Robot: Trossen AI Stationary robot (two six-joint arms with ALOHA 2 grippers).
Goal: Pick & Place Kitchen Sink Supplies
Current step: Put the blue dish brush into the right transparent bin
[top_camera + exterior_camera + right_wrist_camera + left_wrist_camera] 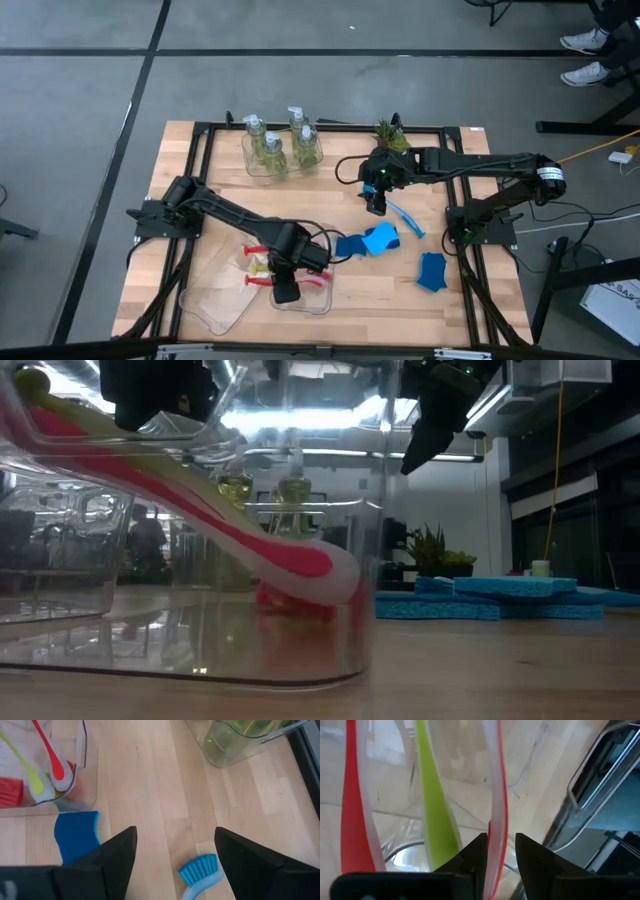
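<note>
My left gripper (287, 290) hovers over the near clear tray (215, 305), fingers pointing down and slightly apart. A red-and-white brush (496, 815) runs between them. Beside it lie a yellow-green brush (434, 805) and another red brush (352, 820). In the low view the red-and-white brush's head (300, 565) rests on the tray floor and its handle slants up. My right gripper (175, 850) hangs open above the blue brush (199, 871), which lies on the table. Blue sponges (368, 241) (432, 271) lie flat on the wood. My left gripper straddles the red-and-white brush's handle (493, 865) from above. The handle lies close along one finger (476, 852), with a gap to the other finger. I cannot tell whether it touches. The brush is tilted, head on the tray floor.
Four pump bottles (272, 148) stand in a clear tray (282, 168) at the far side. A small potted plant (390, 133) stands far right, close behind my right arm. Bare wood lies between the trays and along the near right edge.
</note>
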